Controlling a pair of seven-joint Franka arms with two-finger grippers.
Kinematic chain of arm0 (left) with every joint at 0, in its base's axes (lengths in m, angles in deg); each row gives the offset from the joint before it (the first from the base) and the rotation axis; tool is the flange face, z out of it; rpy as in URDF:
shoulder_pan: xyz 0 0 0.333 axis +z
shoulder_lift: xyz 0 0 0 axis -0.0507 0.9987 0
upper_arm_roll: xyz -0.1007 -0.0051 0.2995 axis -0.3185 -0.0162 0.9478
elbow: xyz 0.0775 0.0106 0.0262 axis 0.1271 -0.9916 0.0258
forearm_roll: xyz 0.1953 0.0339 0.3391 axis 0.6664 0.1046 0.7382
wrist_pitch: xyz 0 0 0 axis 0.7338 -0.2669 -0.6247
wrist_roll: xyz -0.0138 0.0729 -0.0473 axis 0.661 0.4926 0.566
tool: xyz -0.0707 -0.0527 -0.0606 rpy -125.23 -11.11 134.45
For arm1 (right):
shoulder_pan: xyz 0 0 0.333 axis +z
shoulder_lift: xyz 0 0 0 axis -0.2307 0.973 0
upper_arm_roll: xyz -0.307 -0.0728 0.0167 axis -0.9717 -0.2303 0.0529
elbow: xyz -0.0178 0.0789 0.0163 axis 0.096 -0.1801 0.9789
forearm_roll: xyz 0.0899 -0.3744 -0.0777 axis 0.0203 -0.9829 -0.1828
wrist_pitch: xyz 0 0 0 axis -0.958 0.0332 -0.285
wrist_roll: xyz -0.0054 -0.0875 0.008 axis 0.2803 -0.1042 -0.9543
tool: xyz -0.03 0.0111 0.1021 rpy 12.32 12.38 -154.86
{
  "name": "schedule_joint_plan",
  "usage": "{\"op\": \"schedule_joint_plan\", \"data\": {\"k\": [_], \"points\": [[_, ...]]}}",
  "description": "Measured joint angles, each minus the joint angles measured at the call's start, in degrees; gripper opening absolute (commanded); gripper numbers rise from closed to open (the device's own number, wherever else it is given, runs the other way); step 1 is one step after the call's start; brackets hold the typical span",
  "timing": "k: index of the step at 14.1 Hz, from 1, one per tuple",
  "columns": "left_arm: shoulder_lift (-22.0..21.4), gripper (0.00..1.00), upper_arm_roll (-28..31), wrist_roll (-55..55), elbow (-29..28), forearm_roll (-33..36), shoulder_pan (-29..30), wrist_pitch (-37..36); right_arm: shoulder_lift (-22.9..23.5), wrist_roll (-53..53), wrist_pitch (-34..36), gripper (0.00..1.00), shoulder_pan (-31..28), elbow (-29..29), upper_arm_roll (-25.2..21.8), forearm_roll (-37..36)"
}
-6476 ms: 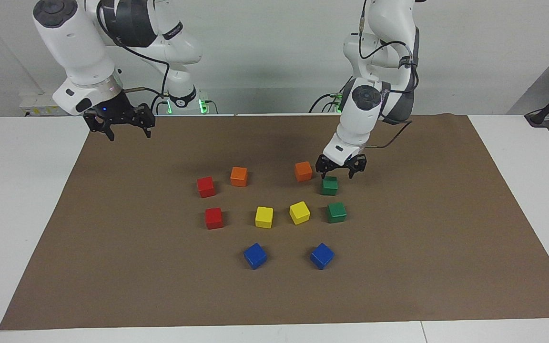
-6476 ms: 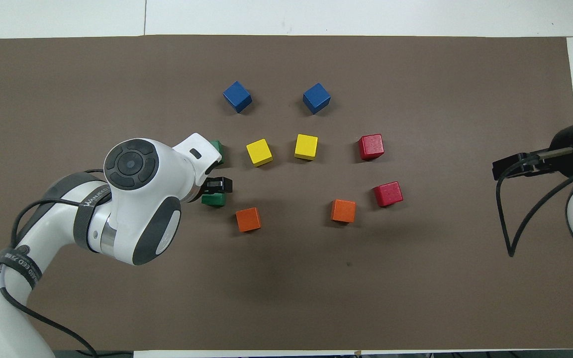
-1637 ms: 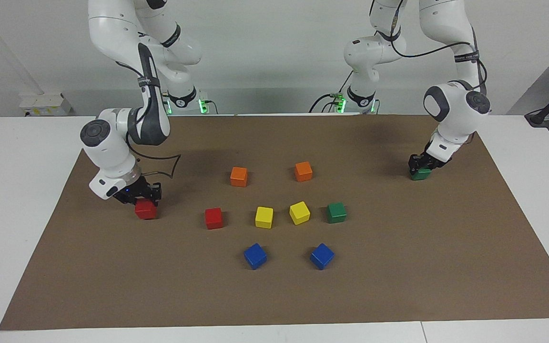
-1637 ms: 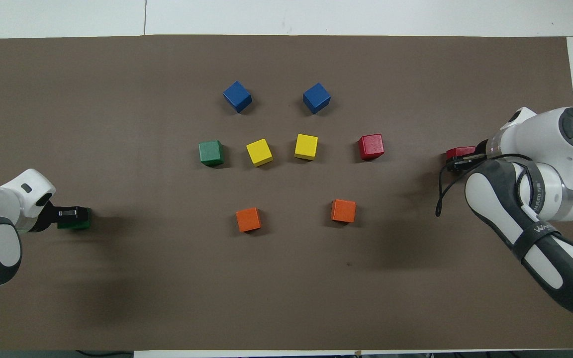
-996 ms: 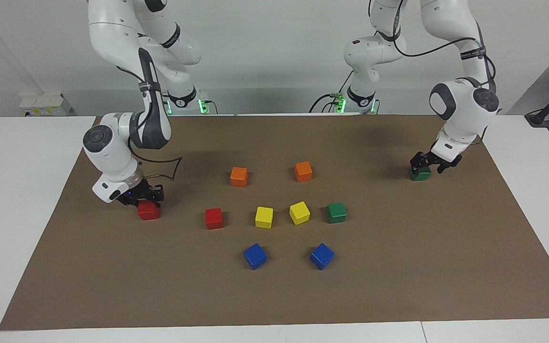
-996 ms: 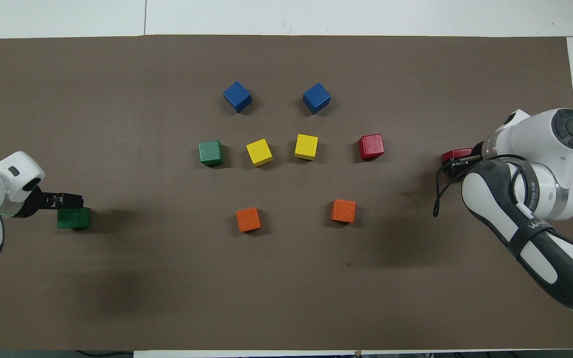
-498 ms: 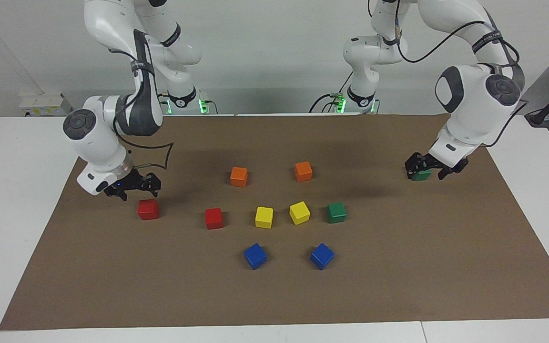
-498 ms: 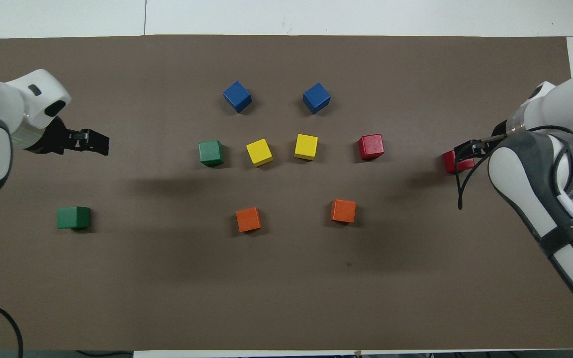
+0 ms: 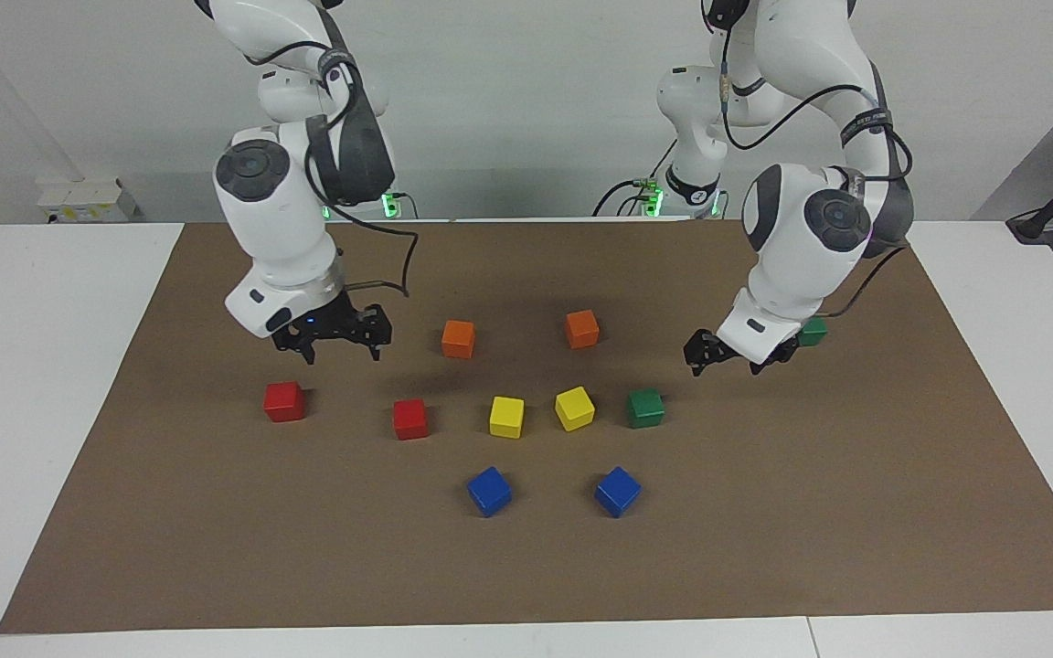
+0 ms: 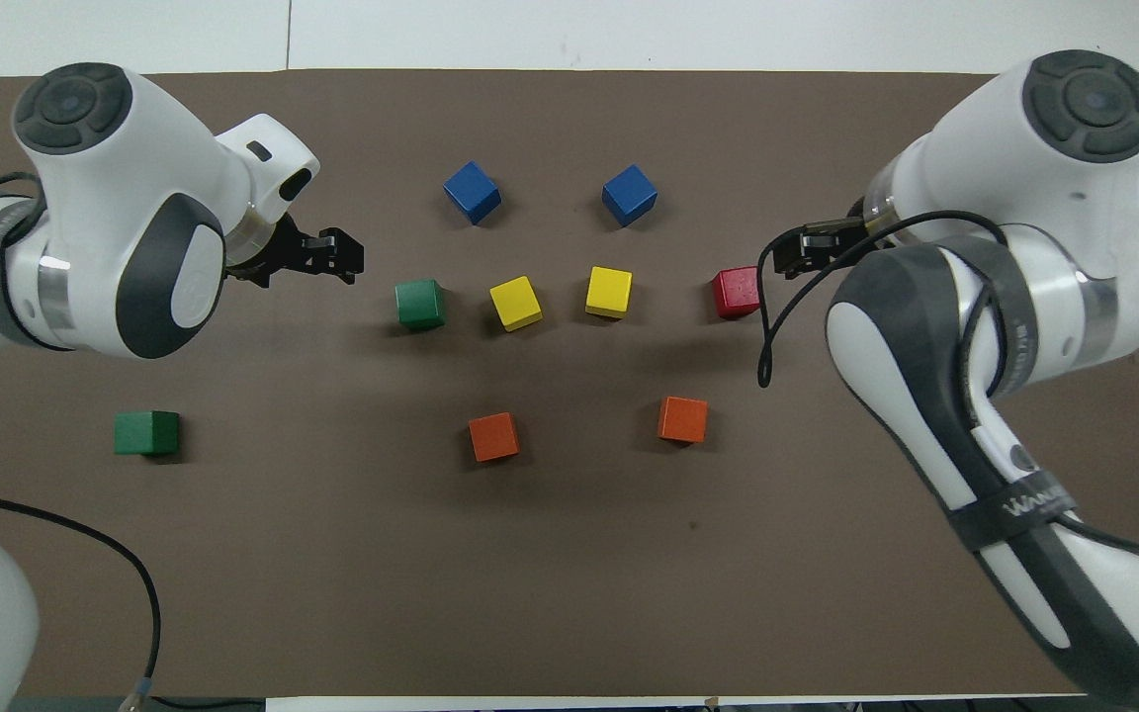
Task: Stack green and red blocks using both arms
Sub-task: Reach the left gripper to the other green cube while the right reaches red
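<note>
Both grippers hang empty with fingers spread over bare brown mat [image 9: 764, 512]. The left gripper [image 9: 735, 354] is up between the two green blocks, one [image 9: 645, 408] beside a yellow cube [image 9: 574, 408], the other [image 9: 813, 331] partly hidden by its wrist. The right gripper [image 9: 332, 337] hangs above and between the two red blocks [image 9: 284, 401] [image 9: 409, 419], an orange cube [image 9: 458, 338] nearby.

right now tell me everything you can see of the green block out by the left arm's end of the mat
The green block is a small dark green cube with a glossy, painted-looking finish and crisp edges. It sits flat on the brown mat, square to the mat's edges, alone near the left arm's end and nearer the robots than the other green block. Nothing touches it or rests on it. In the facing view the left arm partly hides it. The left gripper is open and empty, up over the mat between the two green blocks.
</note>
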Motion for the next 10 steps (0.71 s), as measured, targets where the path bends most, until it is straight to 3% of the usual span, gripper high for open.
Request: {"op": "schedule_joint_plan", "data": {"k": [4,10], "points": [[6.9,1.0,0.0,4.7,3.7,0.0,-3.5,4.2,5.2,-1.2,-6.4,1.0,1.5,1.0,0.0,-0.3],[8.8,1.0,0.1,6.4,0.4,0.4,-5.2,9.5,10.9,-2.1,-11.7,1.0,2.4,0.4,0.0,-1.9]]}}
